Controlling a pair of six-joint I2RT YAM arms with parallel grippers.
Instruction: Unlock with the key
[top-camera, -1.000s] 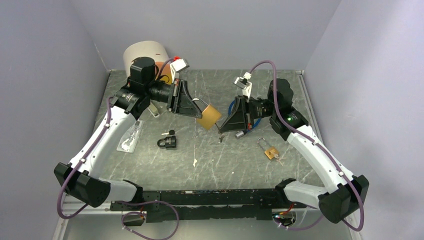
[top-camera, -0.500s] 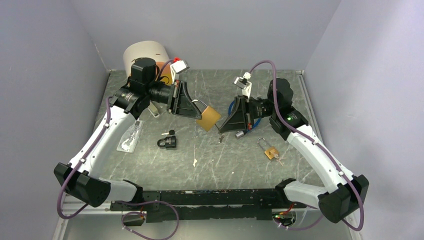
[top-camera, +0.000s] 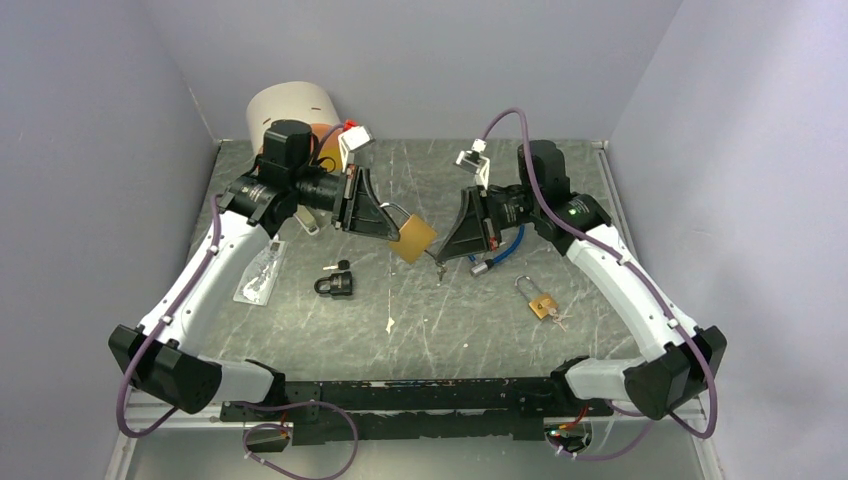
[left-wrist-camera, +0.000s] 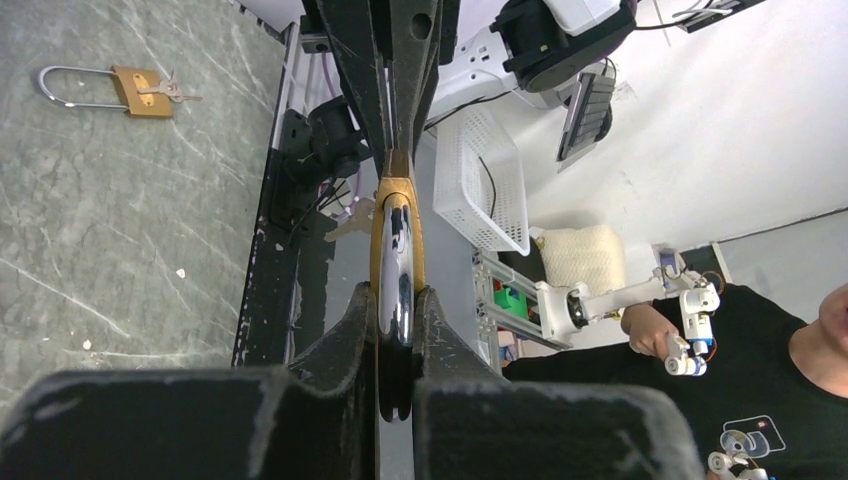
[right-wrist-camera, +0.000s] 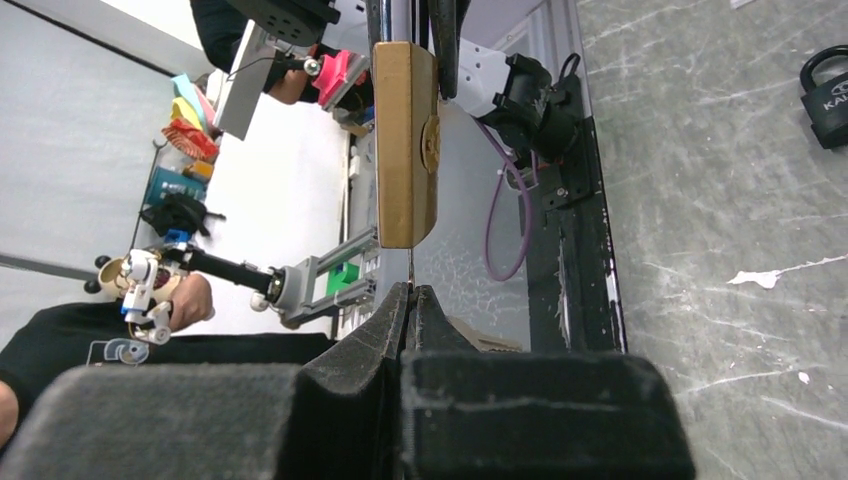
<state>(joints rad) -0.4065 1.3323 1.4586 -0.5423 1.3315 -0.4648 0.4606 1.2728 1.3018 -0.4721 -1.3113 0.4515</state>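
Gold metal padlock (top-camera: 412, 238) hangs over the tabletop (top-camera: 450, 330), loop (left-wrist-camera: 397, 270) pinched in left jaws. At 4 o'clock, right jaws squeeze a thin silver key (right-wrist-camera: 411, 268). It could miss the hole and slip.

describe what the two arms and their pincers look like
The left arm and right arm have white links, black joints and purple cables. The left pincer and right pincer are black wedges. A green light glows on the right arm.
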